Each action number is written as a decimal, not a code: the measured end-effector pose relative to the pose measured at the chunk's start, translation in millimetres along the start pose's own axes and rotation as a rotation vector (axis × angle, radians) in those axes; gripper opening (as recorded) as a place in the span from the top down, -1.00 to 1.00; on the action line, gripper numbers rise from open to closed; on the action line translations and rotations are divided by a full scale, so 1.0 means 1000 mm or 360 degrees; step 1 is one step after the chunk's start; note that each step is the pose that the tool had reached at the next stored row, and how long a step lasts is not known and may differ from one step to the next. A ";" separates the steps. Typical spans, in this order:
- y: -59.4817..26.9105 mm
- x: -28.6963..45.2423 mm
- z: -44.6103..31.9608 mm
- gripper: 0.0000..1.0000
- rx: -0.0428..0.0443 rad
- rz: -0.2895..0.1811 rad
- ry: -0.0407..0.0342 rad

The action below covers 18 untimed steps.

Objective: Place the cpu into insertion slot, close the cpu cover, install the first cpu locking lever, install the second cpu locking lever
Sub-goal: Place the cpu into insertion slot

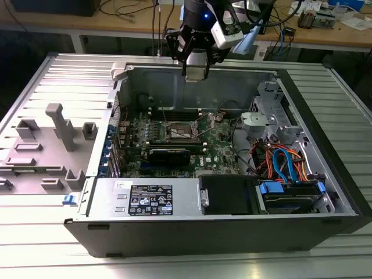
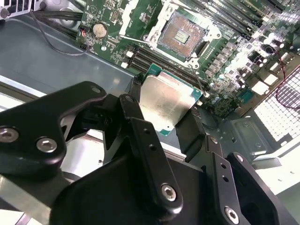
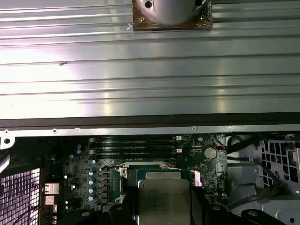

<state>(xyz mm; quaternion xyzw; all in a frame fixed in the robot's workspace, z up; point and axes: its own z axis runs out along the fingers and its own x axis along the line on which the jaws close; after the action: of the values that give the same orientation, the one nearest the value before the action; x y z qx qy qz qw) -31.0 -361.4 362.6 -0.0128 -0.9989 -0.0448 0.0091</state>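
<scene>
Gripping: the claw (image 2: 164, 107) was clamped on the cpu (image 2: 166, 101), with one black finger (image 2: 190, 129) pressed against each of two opposite edges.
Claw position: in the exterior view the claw (image 1: 196, 61) hung above the back wall of the open computer case (image 1: 232, 232), higher than the case rim.
Cpu: it was held between the fingertips with its silvery top towards both wrist cameras and a thin green edge showing around the metal. It was in the air, touching nothing but the fingers. In the first wrist view the cpu (image 3: 164, 201) sat between the two dark fingers.
Insertion slot: the insertion slot (image 2: 180, 35) lay beyond the fingertips, down on the motherboard (image 2: 234, 61) and well apart from the held chip. Its contact field was bare, with no chip in it.
Cpu cover: a silvery frame plate (image 2: 132, 21) stood at one side of the slot, off the contacts. Its exact tilt could not be told.
Memory sticks: long black memory sticks (image 3: 136, 146) ran side by side on the board, past the slot from the claw.
Coin battery: a round coin battery (image 2: 99, 30) sat on the board to one side of the slot.
Table: a ribbed metal table (image 1: 35, 75) carried the case, and a grey fixture (image 1: 55, 139) lay far from the claw, towards the exterior view's left.
</scene>
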 end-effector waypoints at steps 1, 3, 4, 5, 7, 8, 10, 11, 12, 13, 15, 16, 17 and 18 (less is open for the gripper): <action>-0.0006 0.0000 0.0000 -0.08 0.0000 0.0000 0.0000; -0.0010 0.0000 0.0001 -0.08 0.0000 0.0013 -0.0001; -0.0011 -0.0001 0.0001 -0.08 0.0000 0.0028 -0.0003; -0.0012 -0.0001 0.0002 -0.08 -0.0001 0.0055 -0.0005; -0.0064 -0.0002 -0.0001 -0.08 -0.0001 0.0062 -0.0006; -0.0089 -0.0002 -0.0002 -0.08 -0.0001 0.0062 -0.0006; -0.0096 -0.0003 -0.0001 -0.08 -0.0001 0.0075 -0.0007; -0.0097 -0.0003 -0.0001 -0.08 -0.0001 0.0092 -0.0008; -0.0097 -0.0003 0.0000 -0.08 -0.0001 0.0109 -0.0010; -0.0097 -0.0003 -0.0001 -0.08 -0.0001 0.0114 -0.0010; -0.0097 -0.0003 -0.0001 -0.08 -0.0001 0.0114 -0.0010; -0.0097 -0.0003 -0.0001 -0.08 -0.0001 0.0114 -0.0010; -0.0097 -0.0003 -0.0001 -0.08 -0.0001 0.0114 -0.0010; -0.0097 -0.0003 -0.0001 -0.08 -0.0001 0.0114 -0.0010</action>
<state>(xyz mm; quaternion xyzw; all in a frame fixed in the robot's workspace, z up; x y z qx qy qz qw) -30.9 -371.1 361.8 -0.0487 -0.9978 -0.0448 0.0075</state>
